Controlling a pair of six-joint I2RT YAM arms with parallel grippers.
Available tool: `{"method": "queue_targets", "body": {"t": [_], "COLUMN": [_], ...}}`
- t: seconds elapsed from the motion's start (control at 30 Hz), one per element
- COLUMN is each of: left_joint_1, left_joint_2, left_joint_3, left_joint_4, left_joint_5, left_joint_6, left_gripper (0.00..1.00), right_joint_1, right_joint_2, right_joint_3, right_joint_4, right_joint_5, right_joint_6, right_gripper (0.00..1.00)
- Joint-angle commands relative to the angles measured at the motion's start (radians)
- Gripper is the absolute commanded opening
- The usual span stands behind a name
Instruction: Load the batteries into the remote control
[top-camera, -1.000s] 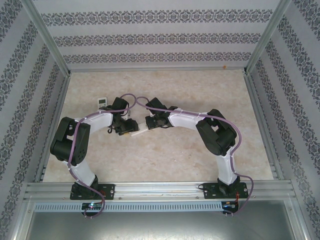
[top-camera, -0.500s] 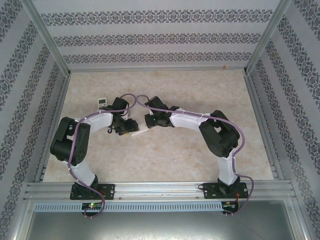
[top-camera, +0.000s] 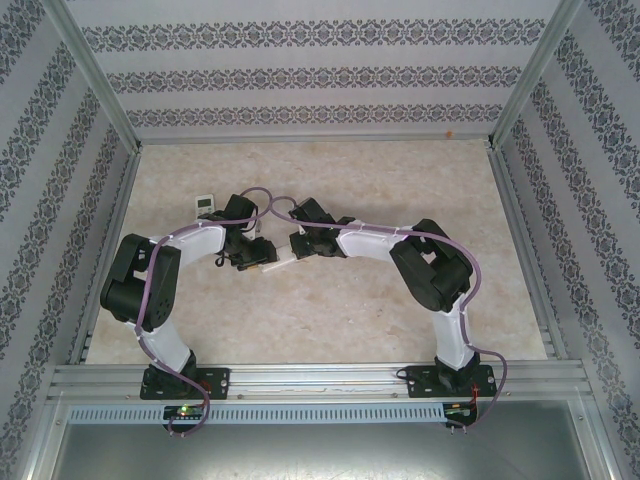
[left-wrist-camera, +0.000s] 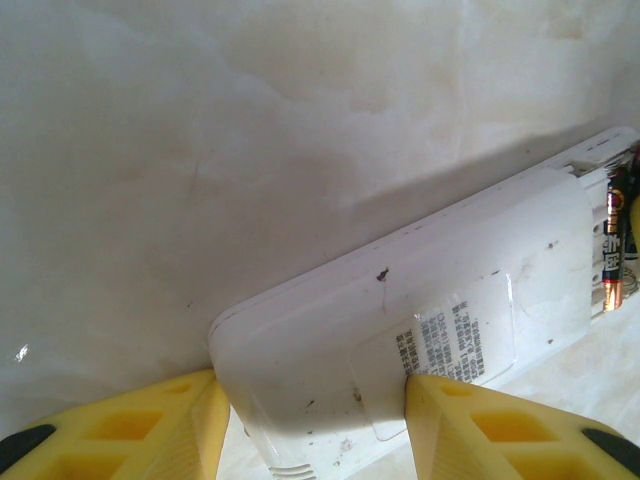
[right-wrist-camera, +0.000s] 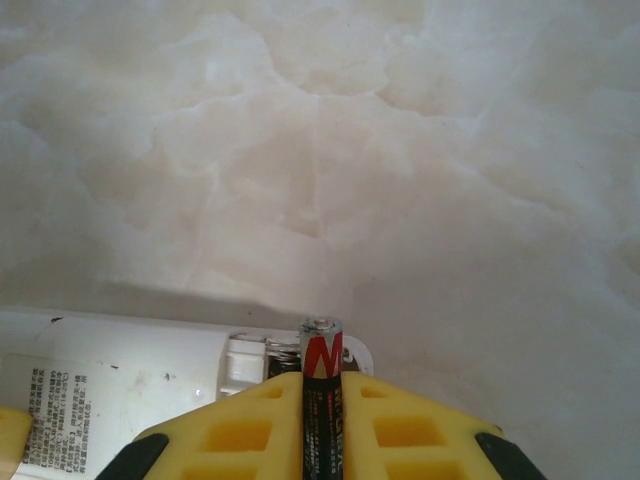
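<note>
The white remote control (left-wrist-camera: 400, 300) lies back side up, and my left gripper (left-wrist-camera: 315, 400) is shut on its two long sides with its yellow fingers (left-wrist-camera: 150, 430). At the far end the battery compartment is uncovered, and one dark battery (left-wrist-camera: 615, 250) lies in it. My right gripper (right-wrist-camera: 322, 380) is shut on a second black and red battery (right-wrist-camera: 322, 350), held end-on just over the open compartment (right-wrist-camera: 250, 360) of the remote control (right-wrist-camera: 110, 375). In the top view the two grippers, left (top-camera: 260, 257) and right (top-camera: 300, 248), meet at the remote control (top-camera: 283, 263) in the table's middle left.
A small white device with a screen (top-camera: 204, 204) lies behind the left arm. Patterned walls and metal rails enclose the marble-look table (top-camera: 400, 180), which has bare room at the right and back.
The right arm's elbow and wrist have shifted slightly to the left, the battery still in its fingers. The left arm and the remote control have not moved.
</note>
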Motion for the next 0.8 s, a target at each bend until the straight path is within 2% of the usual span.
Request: {"method": "queue_targets", "body": {"t": [0.0,0.27,0.77], "left_joint_1": [0.006,0.005,0.006], "left_joint_2": [0.100,0.097,0.100], "left_joint_3": [-0.034,-0.040,-0.041], "left_joint_4": [0.129,0.129,0.137], "left_joint_5": [-0.095,-0.097,-0.091], "left_joint_6": [-0.002,-0.003,-0.007], "left_gripper": [0.50,0.50,0.50], "right_joint_1": [0.015,-0.002,-0.005], "right_joint_2": [-0.009,-0.021,0.016], "right_joint_3": [-0.020,-0.005,-0.008], "right_joint_4": [-0.062,-0.113,-0.149], "right_joint_5": [0.004,-0.063,-0.084], "right_joint_6": [-0.016,0.018,-0.018], "right_gripper": [0.15,0.13,0.13]}}
